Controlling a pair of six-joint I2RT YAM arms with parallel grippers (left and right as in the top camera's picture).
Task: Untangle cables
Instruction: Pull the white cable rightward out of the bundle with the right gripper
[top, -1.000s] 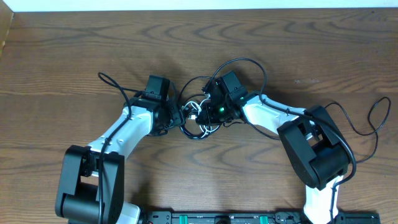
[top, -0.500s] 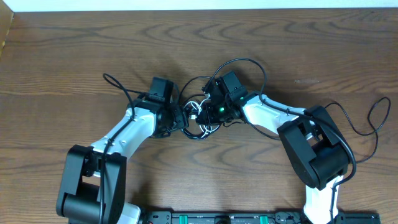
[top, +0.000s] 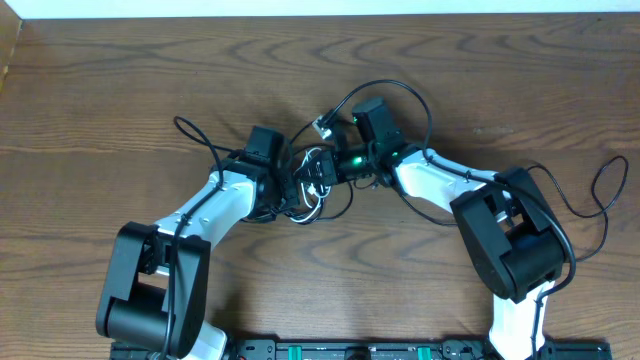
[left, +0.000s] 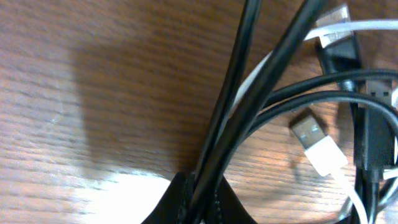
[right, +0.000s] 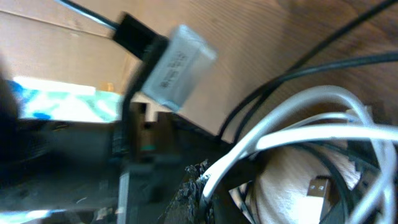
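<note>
Closest to you, the left claw (left: 198, 200) is closed tight, with two black cables (left: 249, 106) running straight out from between its fingertips. That grip looks meant to pin one side of the knot so the other arm has something to pull against. Just past those strands a white plug (left: 309, 132) lies flat on the wood.

Your right claw (right: 208, 180) is closed as well, and a white cable (right: 298, 99) loops out from its fingertips. It appears pinched there, though the blur leaves some doubt. A grey block (right: 177, 62) on a black lead shows beside it, your left arm's wrist camera.

From above, the cables (top: 318, 190) sit bunched between the two claws at the middle of the counter (top: 120, 80), both arms angled inward to meet over them. With each side anchored, you're set to draw the arms apart, but watch for the loops cinching tighter.

Farther out, no box, tray or bin shows, so nothing is being held in anything.
</note>
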